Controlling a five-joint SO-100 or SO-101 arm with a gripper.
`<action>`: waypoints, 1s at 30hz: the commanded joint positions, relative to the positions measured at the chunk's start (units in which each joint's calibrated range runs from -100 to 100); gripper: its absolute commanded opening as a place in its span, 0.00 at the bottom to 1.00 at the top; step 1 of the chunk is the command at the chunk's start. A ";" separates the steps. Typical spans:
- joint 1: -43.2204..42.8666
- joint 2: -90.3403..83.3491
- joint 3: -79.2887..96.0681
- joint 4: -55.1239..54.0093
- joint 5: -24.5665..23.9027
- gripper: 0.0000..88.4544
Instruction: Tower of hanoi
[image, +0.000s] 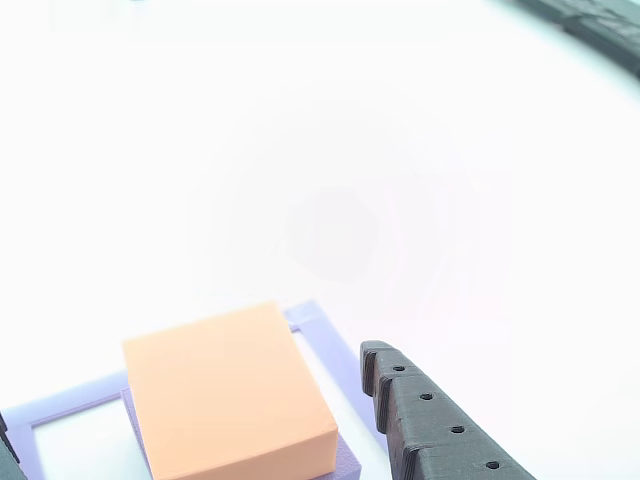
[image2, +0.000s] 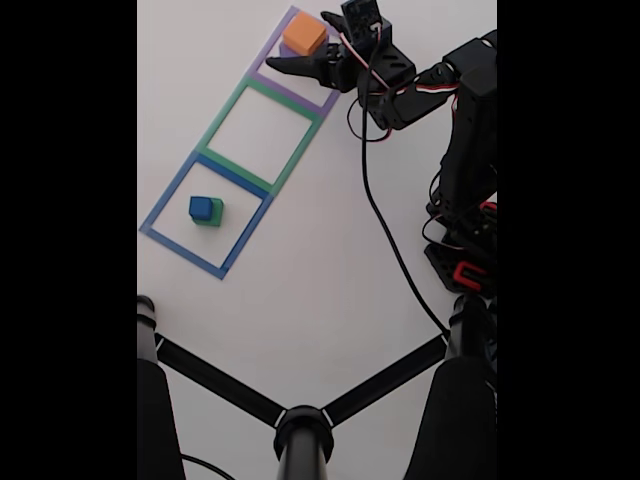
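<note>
In the fixed view, going from the left, we see the blue block (image2: 202, 207) sitting on the green block (image2: 212, 213) inside the blue square outline (image2: 160, 205). Next comes the green square outline (image2: 224, 107), with nothing inside it. Further right, the orange block (image2: 304, 35) rests on the purple block (image2: 286, 50), of which only an edge shows, inside the purple square outline (image2: 266, 54).

Our gripper (image2: 300, 42) stands spread wide around the orange block, holding nothing, one finger (image2: 290, 65) below it and the other above. In the other view the orange block (image: 225, 395) sits to the left of the ribbed finger (image: 430, 420), with a clear gap between them.

We judge the step in hand to be gripping the orange block. To do it well, we centre the fingers on opposite flat faces and come low enough to grip the orange alone. We close squarely, so the purple block (image: 345, 460) beneath does not shift.
</note>
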 joint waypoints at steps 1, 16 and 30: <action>-0.55 -0.16 -1.89 -1.43 0.00 0.48; -1.24 1.28 -2.07 -1.68 0.00 0.41; -1.54 1.92 -2.34 -1.68 0.00 0.25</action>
